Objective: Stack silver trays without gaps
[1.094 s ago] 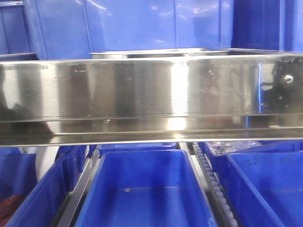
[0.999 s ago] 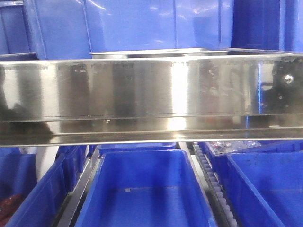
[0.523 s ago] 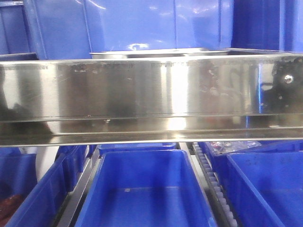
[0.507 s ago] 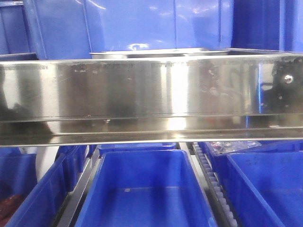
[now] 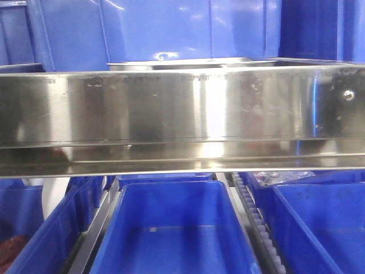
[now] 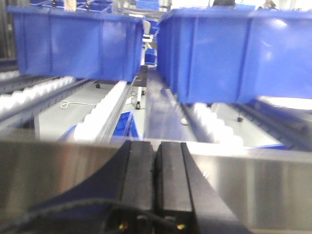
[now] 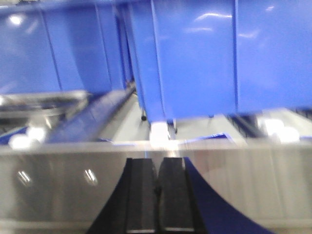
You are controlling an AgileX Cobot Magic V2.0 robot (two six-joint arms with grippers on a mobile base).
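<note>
Sitting fully closed, left tool (image 6: 156, 146) and right tool (image 7: 157, 162) grip nothing.

I see a rack with two levels in the front view. A wide steel band (image 5: 182, 114) runs across the front of the upper level, with a screw (image 5: 347, 95) near its right end. Just behind the band only the flat rim of a silver tray (image 5: 194, 64) shows, and tall upper bins (image 5: 171, 28), blue, stand behind it. On the lower level the left bin (image 5: 40, 228), middle bin (image 5: 171, 234) and right bin (image 5: 319, 222) sit side by side, with a white roller rail (image 5: 254, 220) between the middle and right ones. From the left wrist, white roller tracks (image 6: 100, 112) run under the far bins (image 6: 234, 48).
</note>
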